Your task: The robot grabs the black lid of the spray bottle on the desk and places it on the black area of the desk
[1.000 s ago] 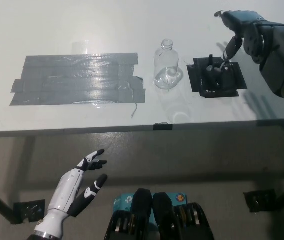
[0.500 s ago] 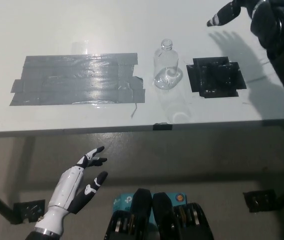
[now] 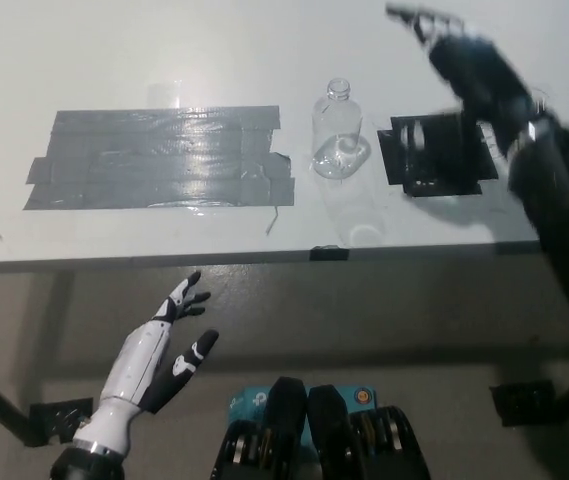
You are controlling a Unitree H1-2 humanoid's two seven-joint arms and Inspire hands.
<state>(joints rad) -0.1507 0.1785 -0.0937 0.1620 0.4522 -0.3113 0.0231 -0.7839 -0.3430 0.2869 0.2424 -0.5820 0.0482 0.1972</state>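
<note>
White desk point(image 3: 114, 60): a flat, pale surface filling the upper half of the head view, its near edge running across the middle of the picture, with a small dark tab on that edge just below the bottle.

Grey tape area point(image 3: 159, 160): a wide rectangle of overlapping grey tape strips, glossy with reflections, lying left of the desk's centre. Its right end stops just beside the bottle.

Black right arm and hand point(image 3: 464, 60): the arm enters from the lower right and reaches across the desk's right side toward the far edge. The hand is blurred, fingers stretched out and apart, hovering above the surface beyond the black patch. It holds nothing.

White left hand point(image 3: 159, 345): below the desk's near edge at lower left, well apart from everything on the surface, fingers spread and empty, moving slightly.

Black area of the desk point(image 3: 442, 165): a small square of black tape near the desk's right side, just right of the bottle, partly overlapped by the right arm. Whether the black lid lies on it cannot be told; no distinct shape stands out against the black.

Clear plastic spray bottle point(image 3: 336, 130): upright between the grey tape and the black patch, its neck open and uncapped.
</note>
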